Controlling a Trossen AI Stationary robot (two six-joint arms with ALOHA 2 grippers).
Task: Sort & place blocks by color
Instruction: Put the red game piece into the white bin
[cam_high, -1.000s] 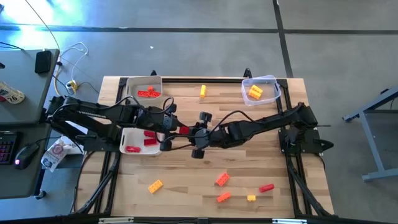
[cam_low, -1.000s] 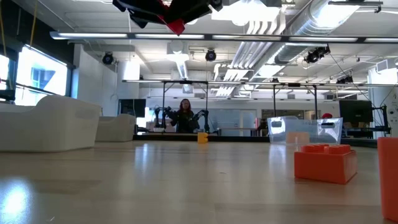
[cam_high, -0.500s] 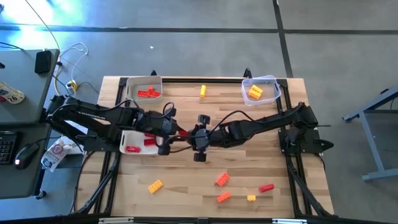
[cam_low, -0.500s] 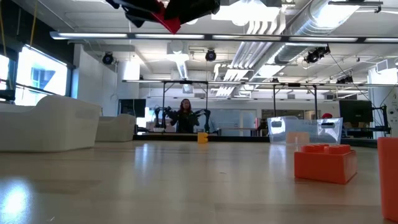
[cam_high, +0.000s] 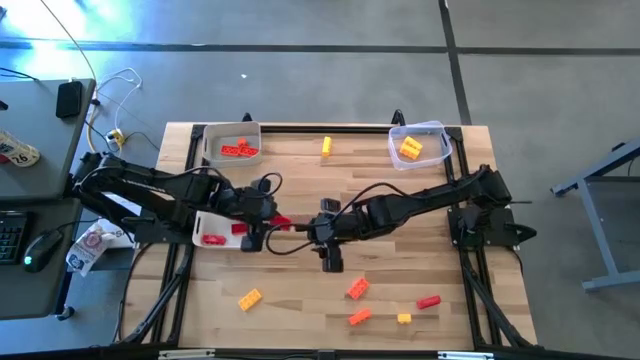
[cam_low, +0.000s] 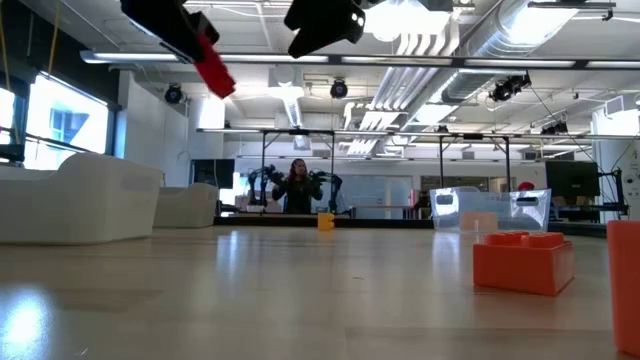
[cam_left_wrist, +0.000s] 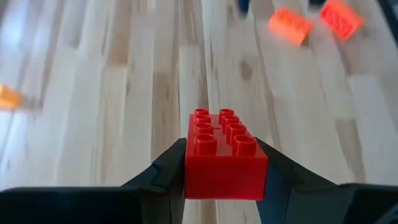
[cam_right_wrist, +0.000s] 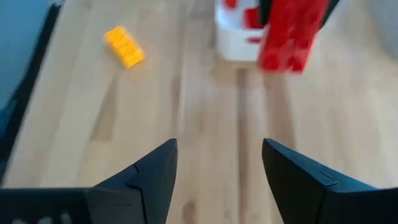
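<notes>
Gripping a red brick (cam_left_wrist: 225, 152) between my left fingers (cam_left_wrist: 163, 171), I hold it above the table (cam_high: 300, 310) at the centre of the high frame, just right of the near tray (cam_high: 203, 228) where other red bricks lie. My left gripper (cam_high: 262, 224) is clamped on the brick's long sides, studs up, which looks like a carry toward that tray, red going with red.

My right gripper (cam_high: 327, 243) hangs beside it, a little right of centre, jaws spread wide and empty; in its wrist view the red brick shows apart from my fingers (cam_right_wrist: 146, 180), beyond them, so the brick is the left's alone.

Sorted so far: orange pieces in the far tray (cam_high: 232, 135) at upper left, yellow ones in the clear tub (cam_high: 432, 135) at upper right. Loose on the wood: a yellow brick (cam_high: 326, 146) at top centre, another (cam_high: 250, 298) at lower left, and a cluster (cam_high: 357, 290) of orange, red and yellow at lower right.

A person (cam_low: 299, 187) stands far off in the room behind, in the low view.
</notes>
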